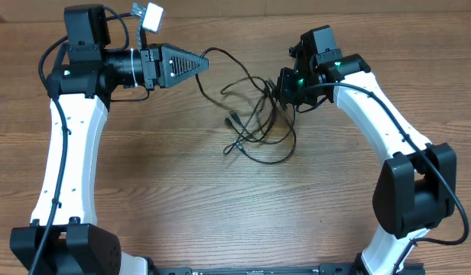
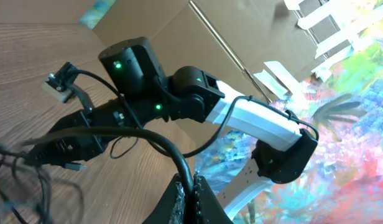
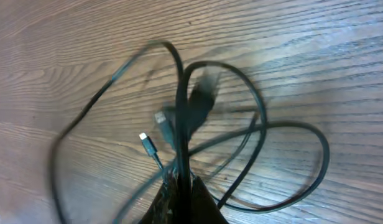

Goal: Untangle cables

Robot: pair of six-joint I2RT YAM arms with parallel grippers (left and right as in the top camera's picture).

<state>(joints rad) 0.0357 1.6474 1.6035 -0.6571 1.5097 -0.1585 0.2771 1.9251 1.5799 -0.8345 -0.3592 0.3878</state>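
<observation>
The cables (image 1: 260, 131) lie as a loose tangle of thin black loops on the wooden table, between my two arms. My left gripper (image 1: 203, 67) is shut on one black cable (image 2: 138, 133), which arcs away from its tips toward the tangle. To the right, my right gripper (image 1: 280, 92) hangs over the upper right of the tangle. In the right wrist view the right gripper (image 3: 184, 186) is shut on a black cable (image 3: 181, 118) that rises between its fingers. Wide loops (image 3: 291, 186) and a small silver plug (image 3: 148, 144) lie on the wood beyond.
The wooden table (image 1: 182, 198) stretches toward the front. Small plug ends (image 1: 234, 121) lie at the tangle's left side. My right arm (image 2: 241, 115) fills the middle of the left wrist view, with a cardboard box (image 2: 198, 37) and a painted wall behind it.
</observation>
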